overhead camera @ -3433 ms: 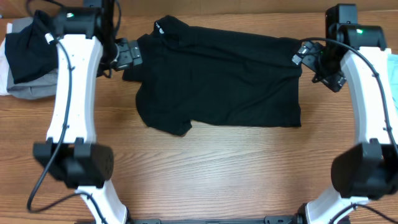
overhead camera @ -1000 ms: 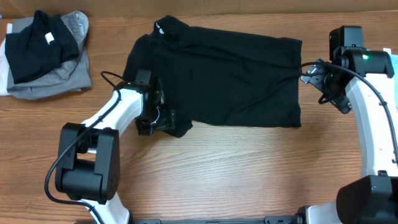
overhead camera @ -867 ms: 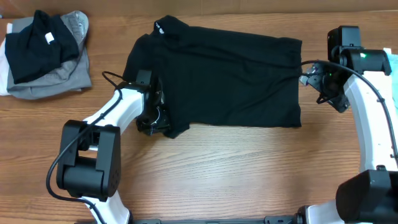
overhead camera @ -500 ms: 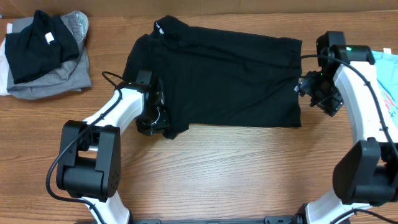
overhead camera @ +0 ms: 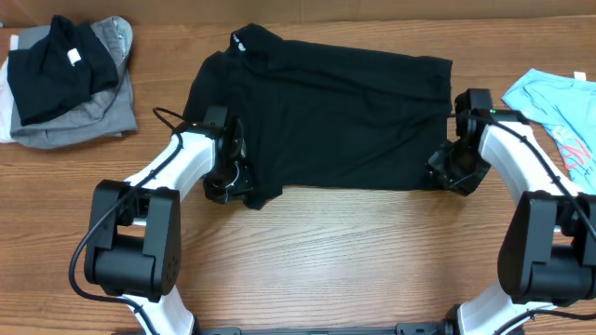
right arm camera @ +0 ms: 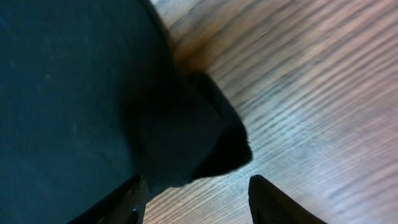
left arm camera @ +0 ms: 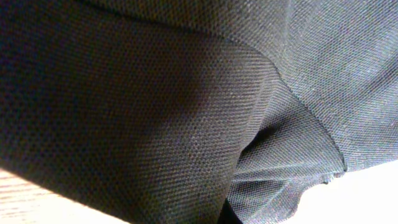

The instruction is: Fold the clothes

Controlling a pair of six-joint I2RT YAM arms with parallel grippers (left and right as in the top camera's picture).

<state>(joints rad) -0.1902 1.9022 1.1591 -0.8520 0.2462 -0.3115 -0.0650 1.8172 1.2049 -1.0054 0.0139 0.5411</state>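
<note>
A black short-sleeved tee (overhead camera: 335,112) lies spread flat across the middle of the table, its small white logo (overhead camera: 237,40) at the collar. My left gripper (overhead camera: 233,186) rests on the tee's near left sleeve corner, shut on the cloth. In the left wrist view bunched black fabric (left arm camera: 186,112) fills the frame and hides the fingers. My right gripper (overhead camera: 445,177) sits at the tee's near right corner. In the right wrist view its fingers (right arm camera: 134,199) stand apart, and the tee's corner (right arm camera: 186,143) lies just ahead of the gap of my right gripper (right arm camera: 198,182), over bare wood.
A pile of black and grey clothes (overhead camera: 65,84) sits at the far left corner. A light blue garment with pink print (overhead camera: 559,102) lies at the right edge. The wooden table (overhead camera: 335,251) stretches out in front of the tee.
My right arm slid down the tee's right edge to its near corner, jaws narrowing, uncovering the light blue garment. My left gripper closed on the sleeve corner and drew it in slightly.
</note>
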